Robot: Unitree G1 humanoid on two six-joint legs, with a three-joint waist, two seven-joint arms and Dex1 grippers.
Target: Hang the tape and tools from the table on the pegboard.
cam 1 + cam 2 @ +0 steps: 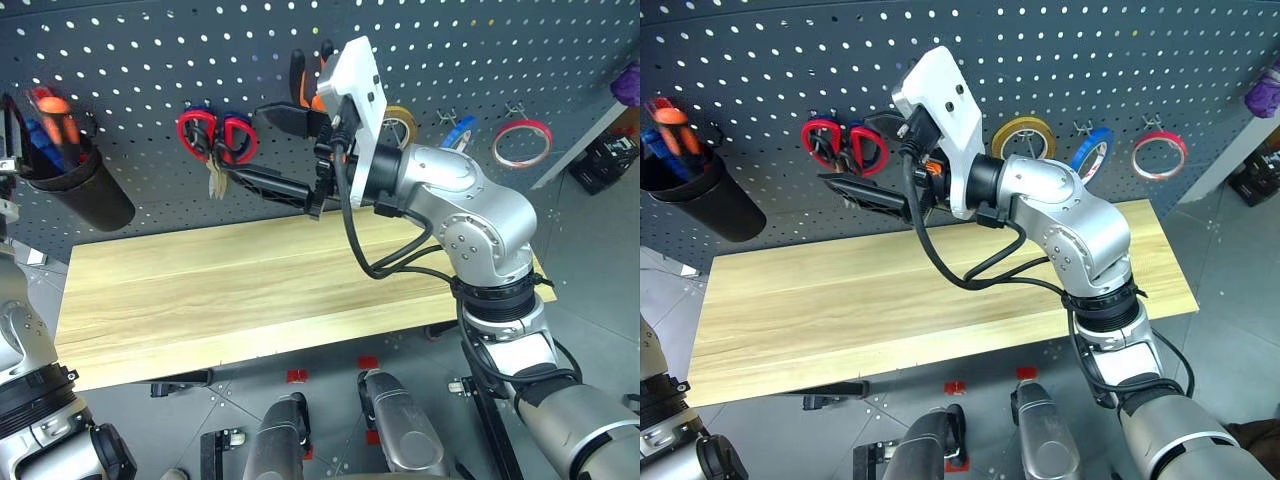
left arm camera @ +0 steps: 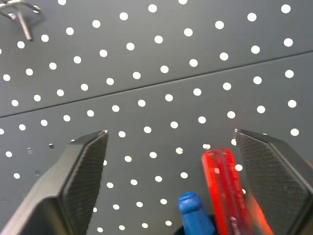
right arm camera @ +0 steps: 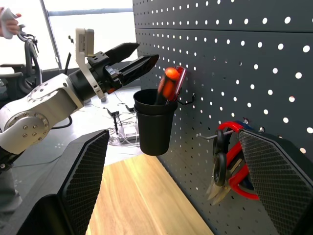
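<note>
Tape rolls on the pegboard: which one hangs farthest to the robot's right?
The thin red tape ring. It hangs on the pegboard beyond the blue roll, with the yellow roll further left.

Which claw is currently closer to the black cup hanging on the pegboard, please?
Left. The left claw hovers open just above the black cup; the right claw is farther along the pegboard, by the red-handled scissors.

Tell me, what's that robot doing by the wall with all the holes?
It is tidying tools onto the dark grey pegboard. Its left pincer is open beside the black cup holding red and blue screwdrivers. Its right pincer is open in front of the red-handled scissors. The light wooden table is bare, and the thin red tape ring hangs on a hook.
</note>
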